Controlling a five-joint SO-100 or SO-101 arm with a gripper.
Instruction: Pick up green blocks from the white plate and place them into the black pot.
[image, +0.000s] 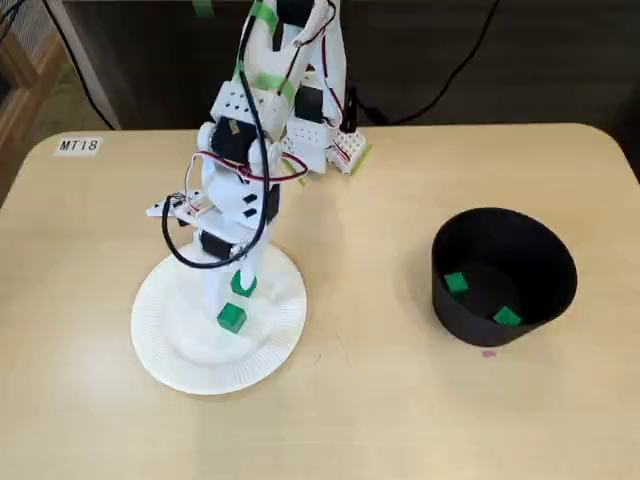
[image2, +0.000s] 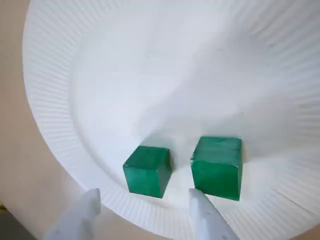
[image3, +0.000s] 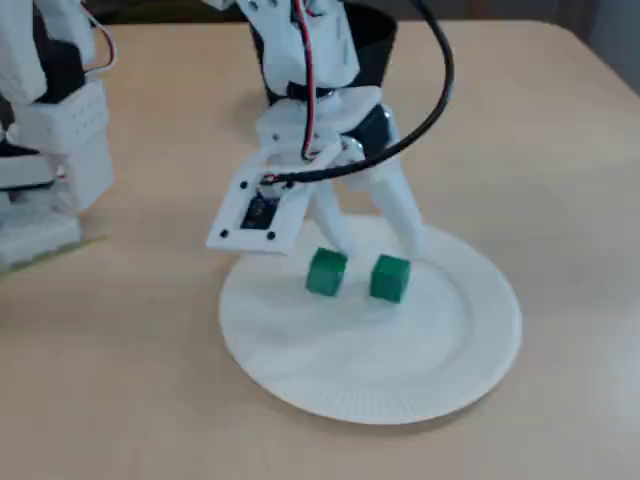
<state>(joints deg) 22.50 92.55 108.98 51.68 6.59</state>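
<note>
- White plate (image: 170, 345), on the left half of the tabletop (image: 380, 420) toward its front edge: carries two green blocks not yet moved, side by side and just apart; shows them in the wrist view as left block (image2: 147, 170) and right block (image2: 217, 167).
- Claw (image2: 142, 196), low over the plate: stands spread, pinching nothing; brackets the left block in the wrist view, with the right block just outside one finger; looks lined up for a grasp, not yet closing.
- Black pot (image: 565, 285), on the right half of the tabletop: holds a rear block (image: 455, 283) and a front block (image: 507, 316); puts the task at roughly halfway, judging by the four blocks seen.
- Hard to make out: cannot tell whether that finger touches the right block, nor whether the fingertips rest on the plate; hides part of the pot floor behind the near wall, so cannot rule out more blocks; covers most of the pot with the arm in a fixed view.
</note>
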